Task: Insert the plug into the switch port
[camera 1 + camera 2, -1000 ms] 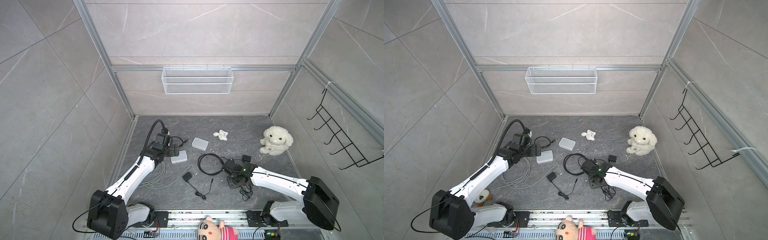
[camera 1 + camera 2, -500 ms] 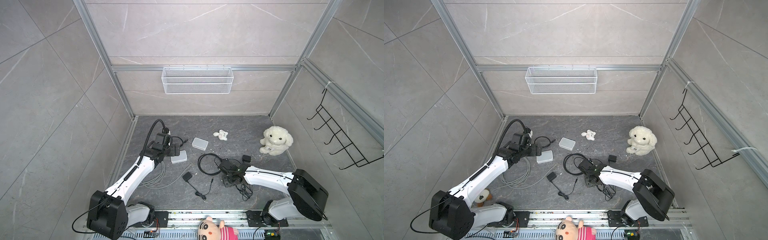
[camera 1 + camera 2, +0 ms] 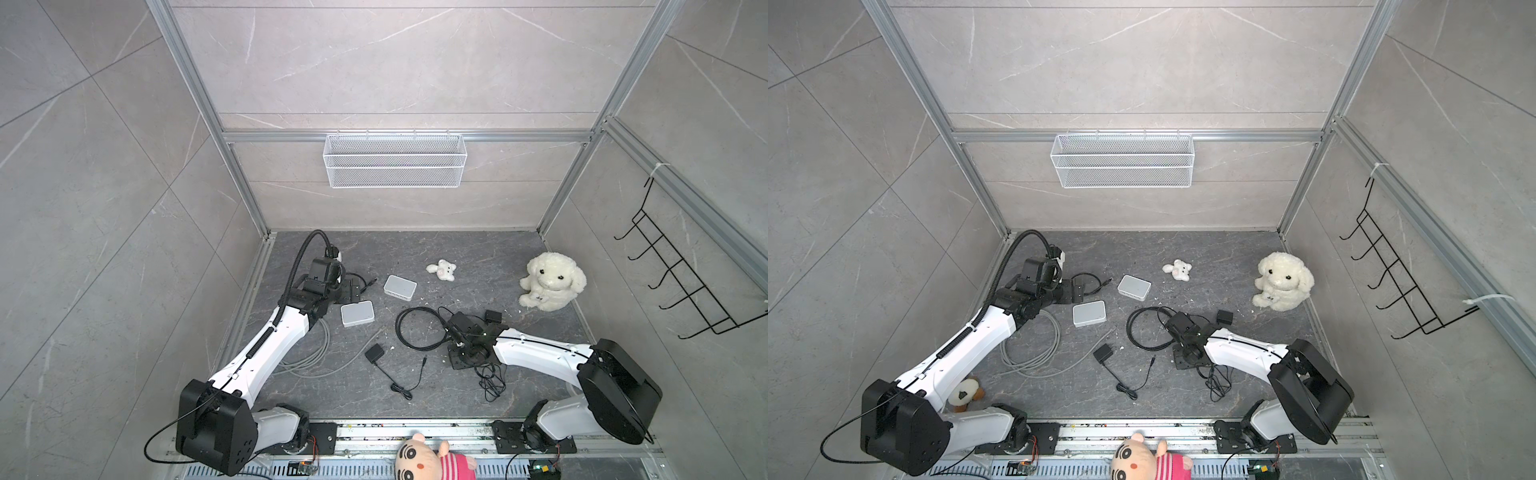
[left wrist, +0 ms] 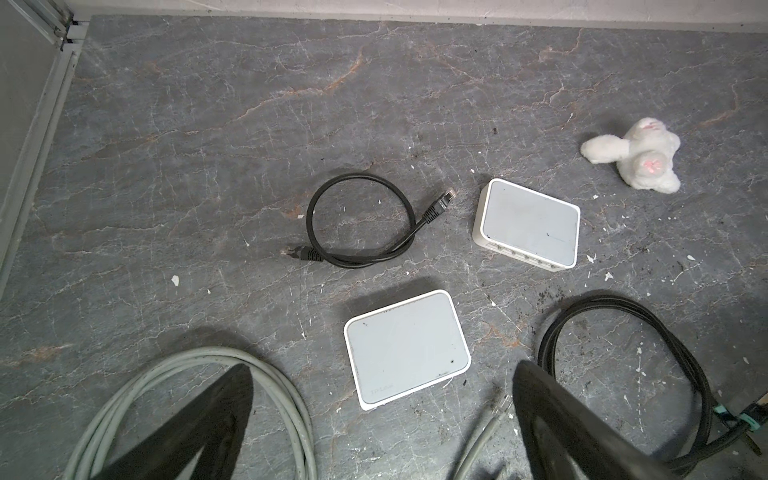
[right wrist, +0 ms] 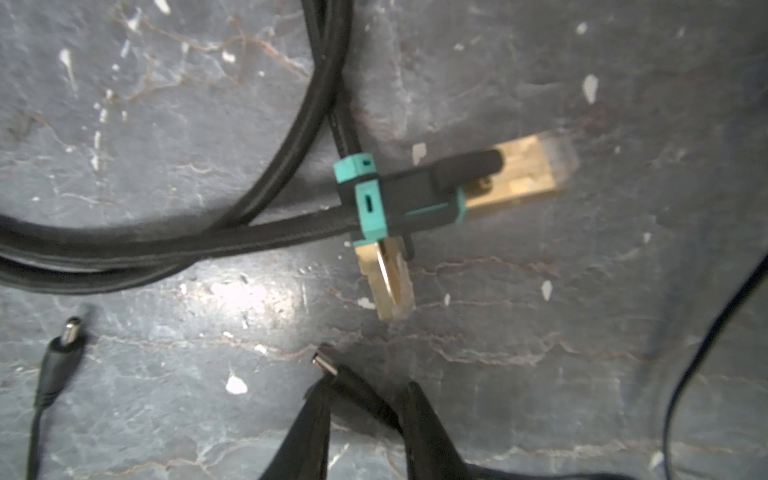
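Note:
A black barrel plug (image 5: 353, 384) with a metal tip lies slanted on the dark floor between the fingers of my right gripper (image 5: 365, 386). The jaws stand narrow, one on each side of the plug, with some floor still showing beside it. In both top views this gripper (image 3: 453, 332) is low beside a black cable coil (image 3: 415, 328). Two white switches lie at the left: a near switch (image 3: 357, 313) and a far switch (image 3: 400, 286), whose ports (image 4: 523, 257) show along one edge. My left gripper (image 4: 382, 374) hangs wide open above the near switch (image 4: 407, 347), holding nothing.
A black cable with teal and gold connectors (image 5: 374, 199) crosses just beyond the plug; a second barrel plug (image 5: 62, 332) lies aside. Grey cable loops (image 3: 307, 353), a short black patch cable (image 4: 357, 220), a black adapter (image 3: 375, 353), a plush dog (image 3: 550, 282) and a small rabbit (image 3: 442, 270) lie around.
My right gripper has shifted left toward the black coil and its jaws have narrowed around the plug. The left arm has risen slightly.

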Controlling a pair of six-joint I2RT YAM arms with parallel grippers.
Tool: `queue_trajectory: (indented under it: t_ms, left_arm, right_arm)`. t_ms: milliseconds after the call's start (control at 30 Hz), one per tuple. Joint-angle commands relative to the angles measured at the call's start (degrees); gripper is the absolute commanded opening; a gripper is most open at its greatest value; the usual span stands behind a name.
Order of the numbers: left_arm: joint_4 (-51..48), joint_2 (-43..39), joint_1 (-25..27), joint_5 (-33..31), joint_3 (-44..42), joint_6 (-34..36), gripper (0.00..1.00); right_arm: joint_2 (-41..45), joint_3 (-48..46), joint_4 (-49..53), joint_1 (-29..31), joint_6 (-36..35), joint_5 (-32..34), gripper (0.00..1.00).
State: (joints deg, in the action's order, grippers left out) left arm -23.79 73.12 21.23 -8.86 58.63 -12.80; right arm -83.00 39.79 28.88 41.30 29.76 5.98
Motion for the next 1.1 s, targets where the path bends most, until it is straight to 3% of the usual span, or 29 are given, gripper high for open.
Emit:
queue_trajectory:
  t_ms: [0, 167, 433, 633, 767, 933, 1067]
  left_arm:
    - [0.4, 0.2, 0.1, -0.8, 2.3, 1.2, 1.00]
    - [-0.3, 0.4, 0.1, -0.3, 3.5, 1.0, 0.99]
    - [-1.3, 3.4, 0.5, 12.5, 3.0, -3.6, 0.95]
    - [-1.6, 5.8, 2.5, 23.9, 3.9, -10.1, 0.91]
    - [0.7, 6.5, 4.1, 33.9, 3.0, -16.6, 0.80]
    - [11.7, 9.0, 6.6, 45.9, -1.3, -27.8, 0.67]
    - [14.7, 14.4, 9.6, 53.0, -0.1, -30.4, 0.56]
  right_arm:
    - [-1.4, -1.1, 0.4, -0.5, -0.1, -2.0, 0.27]
    - [-2.4, -0.2, -0.7, -0.5, -2.5, -3.9, 0.19]
    - [1.0, 0.0, -3.7, -0.6, -7.0, -6.2, 0.08]
    - [4.3, -0.1, -6.2, -0.5, -11.5, -13.4, 0.07]
    - [7.9, 0.0, -8.2, -0.5, -15.2, -18.4, 0.08]
    - [9.0, 0.0, -11.0, -0.5, -19.4, -24.3, 0.08]
    - [8.6, 0.8, -12.3, -0.5, -21.9, -25.4, 0.08]
